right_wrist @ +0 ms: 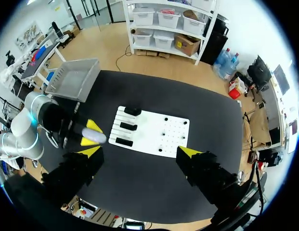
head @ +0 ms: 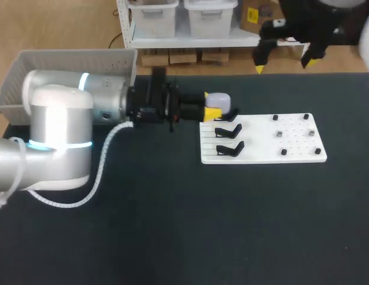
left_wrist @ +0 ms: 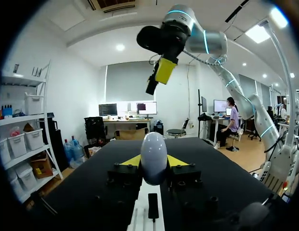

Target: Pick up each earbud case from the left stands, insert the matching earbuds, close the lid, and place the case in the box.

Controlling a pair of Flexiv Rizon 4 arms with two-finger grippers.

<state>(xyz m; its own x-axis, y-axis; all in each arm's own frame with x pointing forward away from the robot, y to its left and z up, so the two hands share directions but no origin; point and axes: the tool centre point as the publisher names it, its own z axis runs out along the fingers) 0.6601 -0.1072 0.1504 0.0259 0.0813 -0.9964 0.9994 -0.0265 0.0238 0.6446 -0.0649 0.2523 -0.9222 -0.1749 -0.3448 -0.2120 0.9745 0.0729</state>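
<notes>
Yellow fingertips of the left gripper press against both sides of a pale, rounded earbud case. The gripper is closed on the case and holds it upright. In the head view, the case sits at the far left corner of a white board, above the spot where the farthest stand would be. The case has lifted free of that stand. Two empty black stands lie nearer on the board's left edge. Small dark and grey pieces are dotted over the board's right half, too small to identify. A grey box stands at the table's far left corner, well apart from the board.

The right gripper hangs high above the table, its fingers spread wide and holding nothing.

Judging by this, the pick-up of the first case is in hand. The next move probably calls for bringing the case towards the right gripper. It would then be presented, lid reachable, so the free right gripper can help open it and fetch the earbuds.
</notes>
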